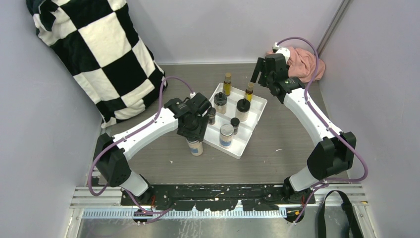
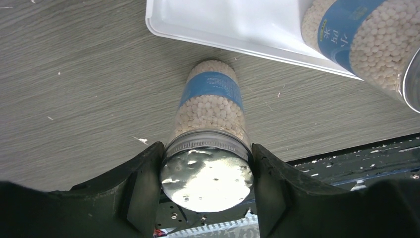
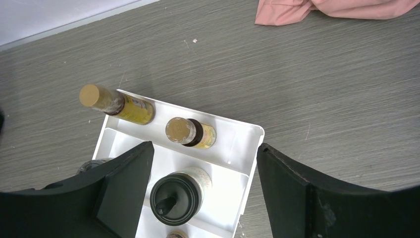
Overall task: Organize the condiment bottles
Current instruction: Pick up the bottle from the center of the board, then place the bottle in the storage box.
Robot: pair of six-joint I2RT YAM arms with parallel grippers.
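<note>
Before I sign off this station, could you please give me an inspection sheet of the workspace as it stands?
Surface: grey wood-grain table, scattered pale specks.
Job's things: seven condiment bottles upright in the white tray; an eighth, a silver-lidded jar, upright on the table beside the tray's near edge.
Clutter: pink cloth at the far right; black strap by the right arm's base.
Grippers: left pincer shut on the silver-lidded jar at its lid; right pincer open above the tray's far end, holding nothing.
Cables: purple cables loop along both arms, clear of the bottles.
Surroundings: checkered blanket against the left wall; plain grey walls.
</note>
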